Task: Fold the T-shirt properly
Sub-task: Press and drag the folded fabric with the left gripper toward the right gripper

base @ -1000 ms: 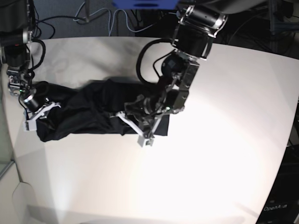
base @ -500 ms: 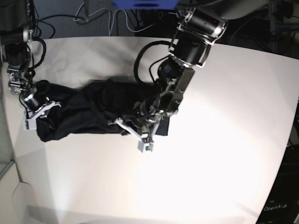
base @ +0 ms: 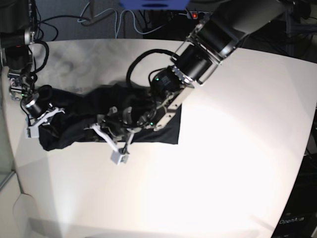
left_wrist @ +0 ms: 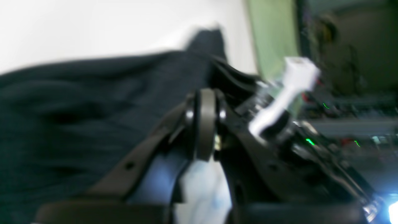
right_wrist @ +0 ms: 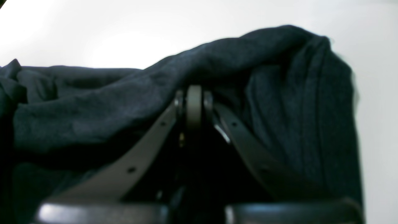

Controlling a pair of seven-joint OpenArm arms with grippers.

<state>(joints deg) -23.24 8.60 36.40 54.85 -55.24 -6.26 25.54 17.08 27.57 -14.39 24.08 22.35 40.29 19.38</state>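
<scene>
Where the right gripper pinches, one T-shirt [base: 84, 121] lies.

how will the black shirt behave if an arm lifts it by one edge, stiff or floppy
Probably floppy: the shirt lies in soft wrinkles and bunches around the right gripper. It likely drapes and sags from any pinch rather than holding shape, as its humped folds suggest. It seems light and thin, so dragging may crumple it on the table.

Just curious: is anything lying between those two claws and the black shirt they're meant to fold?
Nothing visible. Both grippers, left and right, are shut, the right one at the shirt and the left one above it; only bare table surrounds it.
</scene>
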